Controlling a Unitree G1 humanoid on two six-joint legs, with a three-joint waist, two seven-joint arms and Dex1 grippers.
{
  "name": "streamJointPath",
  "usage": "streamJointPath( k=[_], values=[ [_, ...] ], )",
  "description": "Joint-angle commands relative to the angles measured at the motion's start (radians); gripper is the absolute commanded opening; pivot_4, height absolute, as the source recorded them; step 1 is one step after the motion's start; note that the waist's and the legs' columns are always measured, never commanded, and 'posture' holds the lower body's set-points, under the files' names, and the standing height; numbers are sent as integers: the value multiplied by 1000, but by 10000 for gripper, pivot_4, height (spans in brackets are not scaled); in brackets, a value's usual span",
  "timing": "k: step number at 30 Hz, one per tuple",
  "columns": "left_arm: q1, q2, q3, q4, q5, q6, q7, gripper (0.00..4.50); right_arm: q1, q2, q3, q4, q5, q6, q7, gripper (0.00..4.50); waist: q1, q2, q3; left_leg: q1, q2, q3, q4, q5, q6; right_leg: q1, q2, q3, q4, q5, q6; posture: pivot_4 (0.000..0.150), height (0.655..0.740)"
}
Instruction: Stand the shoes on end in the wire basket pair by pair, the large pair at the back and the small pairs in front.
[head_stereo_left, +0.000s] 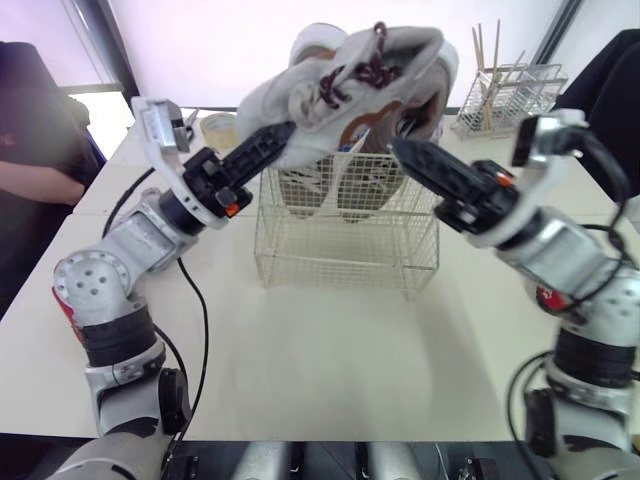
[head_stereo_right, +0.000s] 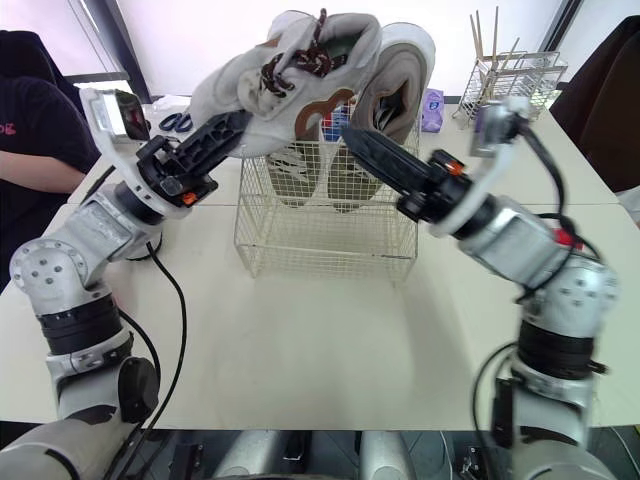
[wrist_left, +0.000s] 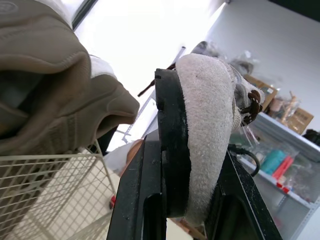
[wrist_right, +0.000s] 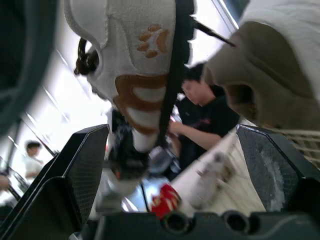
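A small white shoe (head_stereo_left: 350, 80) with brown laces and brown trim hangs tilted above the wire basket (head_stereo_left: 345, 250). My left gripper (head_stereo_left: 283, 137) is shut on its toe end; in the left wrist view the shoe (wrist_left: 210, 125) sits pinched between the fingers (wrist_left: 167, 150). A large beige pair (head_stereo_left: 312, 185) stands on end at the back of the basket, its tops behind the held shoe. My right gripper (head_stereo_left: 400, 150) is open just right of the held shoe, above the basket's right side.
A wire rack (head_stereo_left: 512, 92) holding chopsticks stands at the back right. A person in dark clothes (head_stereo_right: 35, 120) sits at the table's left. Scissors (head_stereo_right: 175, 122) and a small round container (head_stereo_left: 218, 128) lie behind my left arm.
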Motion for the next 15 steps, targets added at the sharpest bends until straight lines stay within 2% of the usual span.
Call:
streamJointPath(
  k=[1, 6, 7, 9, 15],
  values=[
    [13, 18, -6, -42, -51, -39, 15, 2957, -58, 22, 7, -12, 11, -60, -34, 44415, 4, 0, 0, 0, 0, 0, 0, 0, 0, 0, 0, 0, 0, 0, 0, 1500, 7400],
    [39, 26, -33, -52, -67, -75, 44, 2957, -101, 76, 50, 3, -15, -97, -34, 44415, 8, 0, 0, 0, 0, 0, 1, 0, 0, 1, 0, 0, 0, 0, 0, 1500, 7400],
    [43, 29, -37, -56, -71, -80, 46, 2957, -106, 83, 55, 5, -25, -103, -31, 42079, 7, 0, 0, 0, 0, 0, 1, 0, 0, 1, 0, 0, 0, 0, 0, 1500, 7400],
    [50, 34, -43, -61, -77, -88, 52, 2957, -113, 95, 61, 11, -32, -114, -28, 36502, 6, 0, 0, 0, 0, 0, 1, 0, 0, 1, 1, 0, 0, 0, 0, 1500, 7400],
    [72, 53, -73, -74, -88, -105, 82, 2957, -124, 108, 74, 18, -37, -121, -22, 8077, 4, 0, 0, 0, 0, -1, 1, 0, 0, 0, 1, 0, 0, 0, 0, 1500, 7400]
  ],
)
